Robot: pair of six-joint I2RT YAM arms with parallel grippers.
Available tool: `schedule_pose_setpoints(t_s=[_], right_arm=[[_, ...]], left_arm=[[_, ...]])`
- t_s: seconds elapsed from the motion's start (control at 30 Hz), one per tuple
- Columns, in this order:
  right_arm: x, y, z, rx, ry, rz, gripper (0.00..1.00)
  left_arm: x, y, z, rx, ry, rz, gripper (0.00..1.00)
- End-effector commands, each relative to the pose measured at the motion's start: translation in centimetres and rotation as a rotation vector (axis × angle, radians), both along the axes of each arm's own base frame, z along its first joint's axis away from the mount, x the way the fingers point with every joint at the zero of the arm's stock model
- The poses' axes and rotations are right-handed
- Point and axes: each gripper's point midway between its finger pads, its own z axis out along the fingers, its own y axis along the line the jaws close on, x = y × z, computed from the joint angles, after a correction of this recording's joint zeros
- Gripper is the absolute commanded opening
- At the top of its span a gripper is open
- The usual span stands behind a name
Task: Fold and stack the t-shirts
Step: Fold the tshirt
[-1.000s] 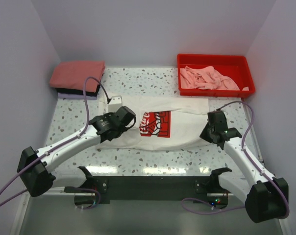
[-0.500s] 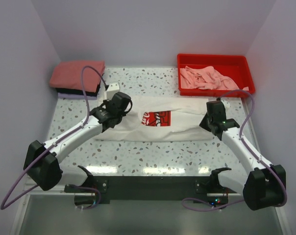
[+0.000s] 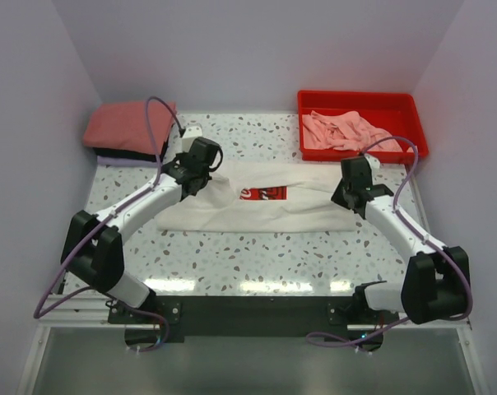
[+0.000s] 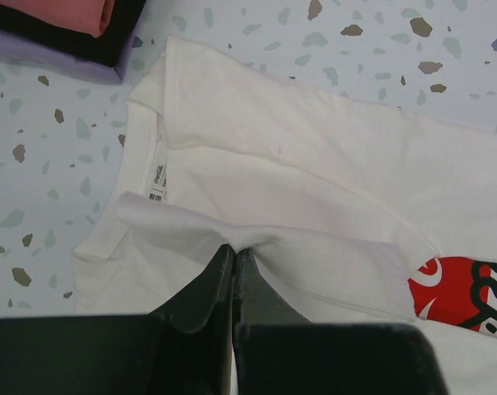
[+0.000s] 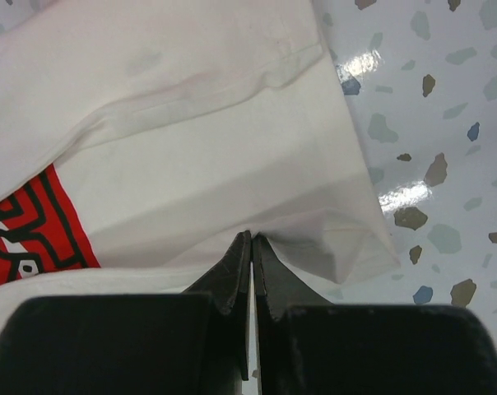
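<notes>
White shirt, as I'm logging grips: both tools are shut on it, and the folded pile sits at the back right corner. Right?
No: the top view shows the folded pile at the back left corner. The left tool and right tool are both shut on the white shirt.

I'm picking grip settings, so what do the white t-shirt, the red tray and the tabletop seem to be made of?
The white t-shirt: soft matte knit fabric, likely cotton; it creases and drapes.
The red tray: probably moulded plastic; smooth, uniform colour, rigid rim.
The tabletop: hard, glossy, terrazzo-speckled surface; it reflects the lights.
</notes>
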Motion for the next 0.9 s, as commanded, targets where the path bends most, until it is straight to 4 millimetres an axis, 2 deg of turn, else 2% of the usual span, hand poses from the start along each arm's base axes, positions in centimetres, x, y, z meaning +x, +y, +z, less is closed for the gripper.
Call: schedule_pose_setpoints(t_s=[0.0,0.3,0.5,0.53,0.57,0.6,0.63,0.67,0.7,0.73,0.77,0.83,0.87], right_arm=[[2.6,-0.8,2.4,-0.047,-0.086,-0.028,0.0],[3.5,-1.3,2.0,-0.076,-0.078,-0.046,0.0],[4.4,-1.4,0.7,-0.085,-0.052,-0.055,0.02],[4.5,-1.3,-0.2,-0.085,-0.027,-0.06,0.02],[4.7,-1.3,-0.5,-0.082,-0.02,-0.063,0.03],[5.0,-1.4,-0.8,-0.09,-0.018,-0.069,0.04],[5.2,-1.5,-1.6,-0.097,-0.001,-0.081,0.07],[5.5,-1.7,-2.0,-0.107,0.008,-0.091,0.12],[6.1,-1.7,-1.8,-0.106,0.003,-0.098,0.19],[6.5,-1.8,-2.5,-0.114,0.024,-0.105,0.24],[6.9,-1.9,-2.5,-0.122,0.025,-0.11,0.3],[7.7,-2.1,-1.8,-0.141,0.036,-0.116,0.47],[7.9,-2.1,-2.0,-0.145,0.054,-0.109,0.57]], left_arm=[[2.4,-0.4,2.3,-0.031,-0.074,-0.001,0.0],[4.3,0.0,1.6,-0.031,-0.058,0.005,0.0],[5.9,0.1,-0.8,-0.008,-0.004,0.013,0.0],[6.2,0.3,-2.1,0.006,0.024,0.016,0.02],[6.8,0.6,-2.2,0.008,0.025,0.025,0.04],[7.1,0.7,-2.6,0.015,0.035,0.031,0.08],[7.5,0.9,-3.9,0.025,0.063,0.031,0.25],[8.3,1.1,-3.7,0.018,0.059,0.038,0.37],[8.7,1.1,-4.0,0.012,0.072,0.037,0.61],[9.1,1.5,-4.7,0.022,0.091,0.05,0.71],[10.1,1.4,-3.7,0.019,0.062,0.059,0.81],[10.8,1.9,-3.8,0.024,0.07,0.073,0.97],[11.4,1.7,-2.8,0.012,0.053,0.076,1.0]])
